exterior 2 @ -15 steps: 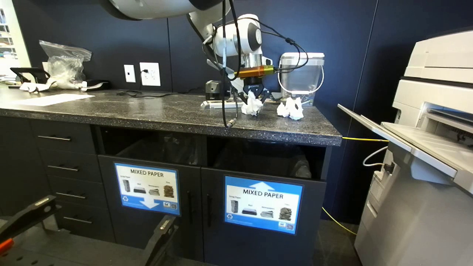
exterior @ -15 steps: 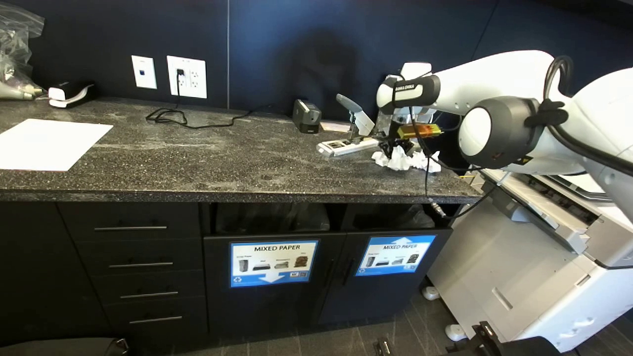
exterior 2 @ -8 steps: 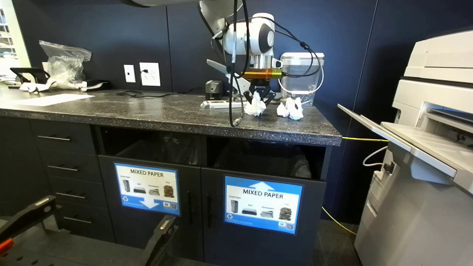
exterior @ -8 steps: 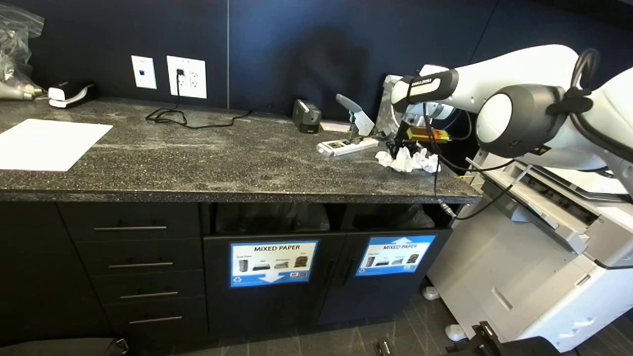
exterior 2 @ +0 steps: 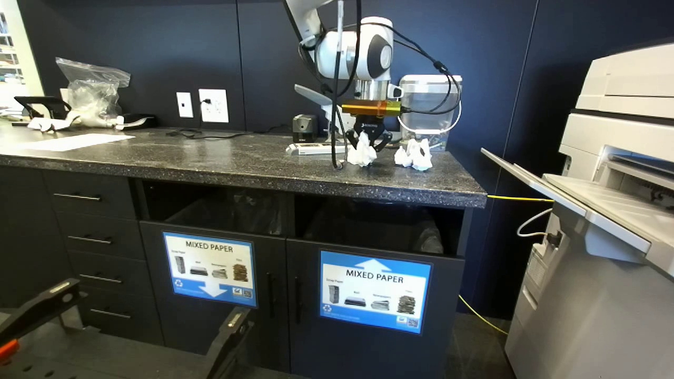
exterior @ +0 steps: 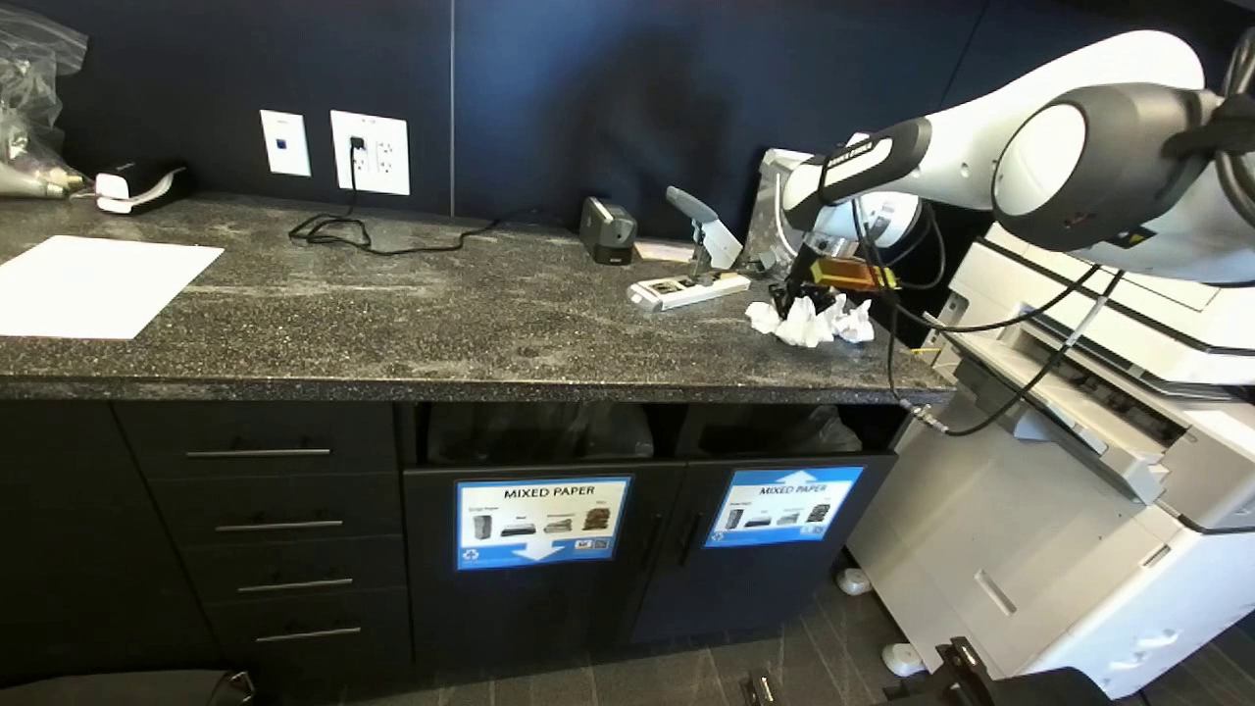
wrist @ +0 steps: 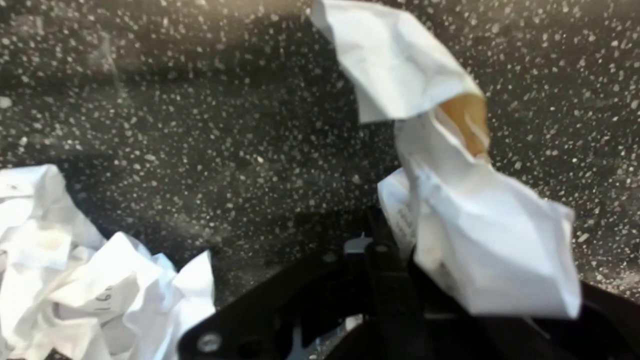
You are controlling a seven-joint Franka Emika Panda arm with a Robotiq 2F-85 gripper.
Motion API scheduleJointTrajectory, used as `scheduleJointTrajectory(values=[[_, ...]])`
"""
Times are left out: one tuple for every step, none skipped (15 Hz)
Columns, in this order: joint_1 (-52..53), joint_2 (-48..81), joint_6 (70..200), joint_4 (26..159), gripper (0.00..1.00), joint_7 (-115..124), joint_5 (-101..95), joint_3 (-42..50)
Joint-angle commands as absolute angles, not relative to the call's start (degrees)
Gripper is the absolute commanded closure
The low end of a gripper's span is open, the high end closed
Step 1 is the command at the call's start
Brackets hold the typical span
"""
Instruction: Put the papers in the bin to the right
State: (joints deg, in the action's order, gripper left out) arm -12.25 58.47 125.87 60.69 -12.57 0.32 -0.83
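Observation:
A crumpled white paper wad [wrist: 480, 215] is pinched in my gripper [exterior 2: 369, 135], whose black fingers are shut on it; in the wrist view the paper covers one finger. The same wad [exterior 2: 362, 151] is low at the counter, though whether it touches the surface I cannot tell. To its right in an exterior view, more crumpled papers [exterior 2: 416, 156] lie on the counter; the wrist view has these papers [wrist: 100, 300] at lower left, apart from the gripper. Behind the gripper and to its right stands the bin [exterior 2: 429, 105], a pale bucket with a white handle, partly masked by the arm [exterior: 941, 157] elsewhere.
A stapler [exterior: 691, 287] and a pencil sharpener [exterior: 609, 231] stand left of the gripper. Cables [exterior 2: 337, 105] dangle from the arm. The counter's right edge [exterior 2: 474, 197] is near the loose papers, with a printer [exterior 2: 605, 210] beyond. A flat white sheet [exterior: 103, 284] lies far left.
The gripper and the wad it holds have shifted slightly right, mostly in the earlier half second. The upper arm has swung further right in an exterior view. The loose papers stay put.

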Motion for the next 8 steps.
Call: scheduleJointTrajectory(values=[[-12.44,51.74,130.7,74.01,0.94,-13.13,1.4,-1.0],[-12.52,50.36,131.54,76.4,0.94,-13.01,1.53,-1.0],[-12.56,49.01,132.28,78.7,0.94,-12.89,1.59,-0.95],[-12.55,47.72,133.04,81.02,0.94,-12.85,1.59,-0.89],[-12.52,46.29,133.76,83.47,0.94,-12.71,1.58,-0.78],[-12.44,44.91,134.47,85.82,0.94,-12.57,1.48,-0.61],[-12.35,43.49,135.31,88.3,0.94,-12.5,1.39,-0.48],[-12.27,42.06,136.08,90.79,0.94,-12.41,1.33,-0.34]])
